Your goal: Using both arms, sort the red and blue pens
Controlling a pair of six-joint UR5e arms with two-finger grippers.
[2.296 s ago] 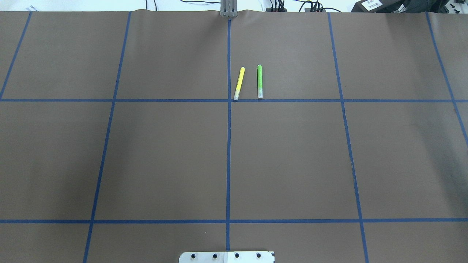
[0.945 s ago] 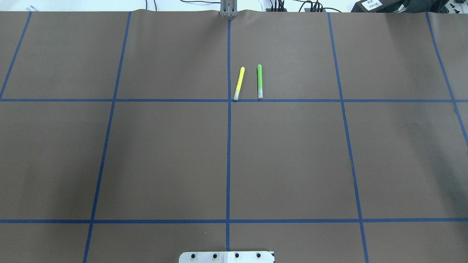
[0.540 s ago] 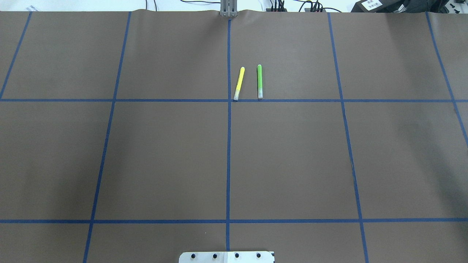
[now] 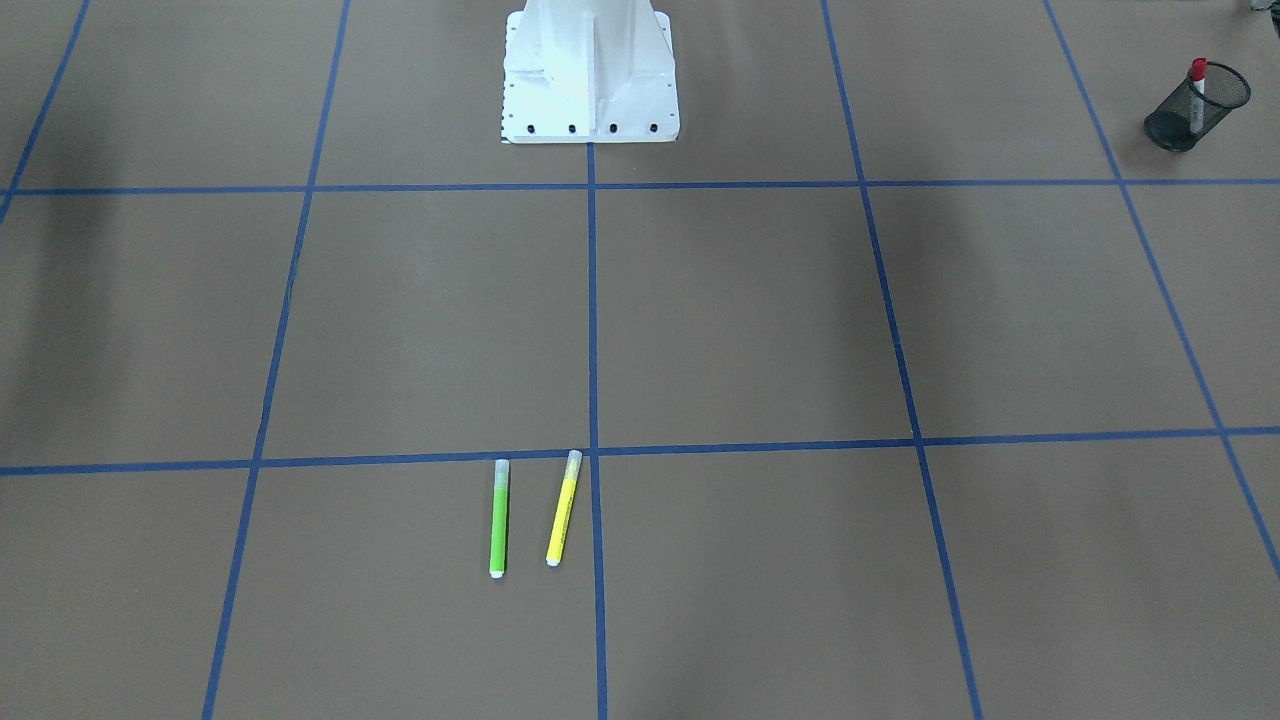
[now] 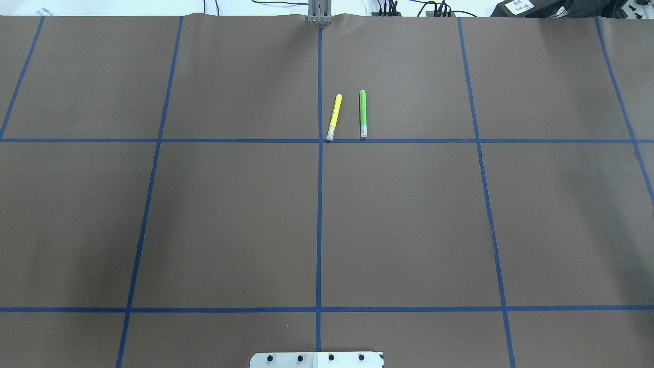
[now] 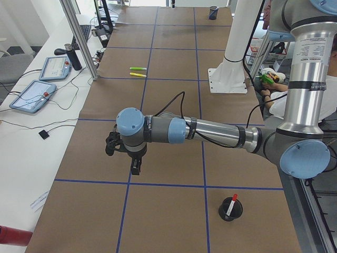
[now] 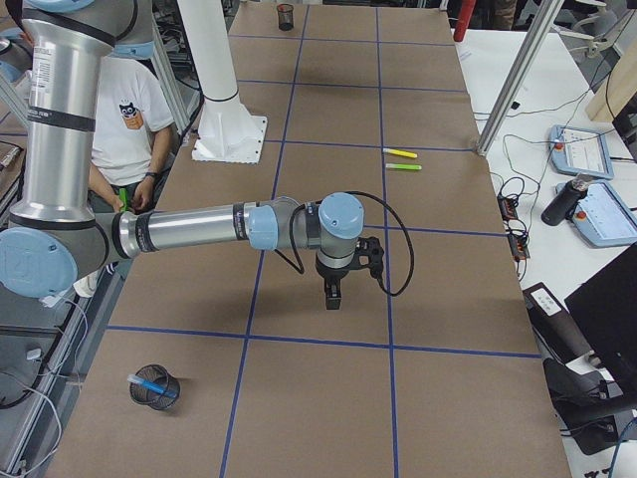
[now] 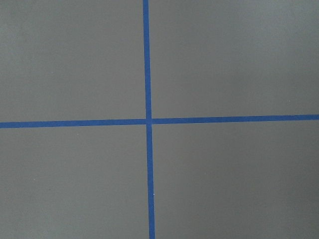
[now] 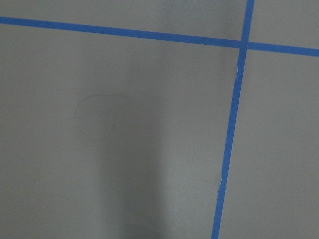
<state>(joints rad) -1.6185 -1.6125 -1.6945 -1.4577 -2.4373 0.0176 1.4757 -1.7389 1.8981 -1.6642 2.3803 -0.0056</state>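
Note:
The red pen (image 4: 1197,82) stands in a black mesh cup (image 4: 1168,127) at the table's corner on my left side; the exterior left view shows the same red pen (image 6: 231,203). The blue pen (image 7: 149,381) lies in another mesh cup (image 7: 151,399) on my right side. My left gripper (image 6: 136,167) hangs high above the bare table, well away from the red pen's cup. My right gripper (image 7: 333,297) hovers likewise over the brown paper. Both grippers show only in the side views, so I cannot tell whether they are open or shut.
A green marker (image 5: 363,113) and a yellow marker (image 5: 334,116) lie side by side at the far middle of the table. The white pedestal (image 4: 590,70) stands at the near edge. A seated person (image 7: 124,119) is beside the table. Control tablets (image 6: 31,95) lie on a side bench.

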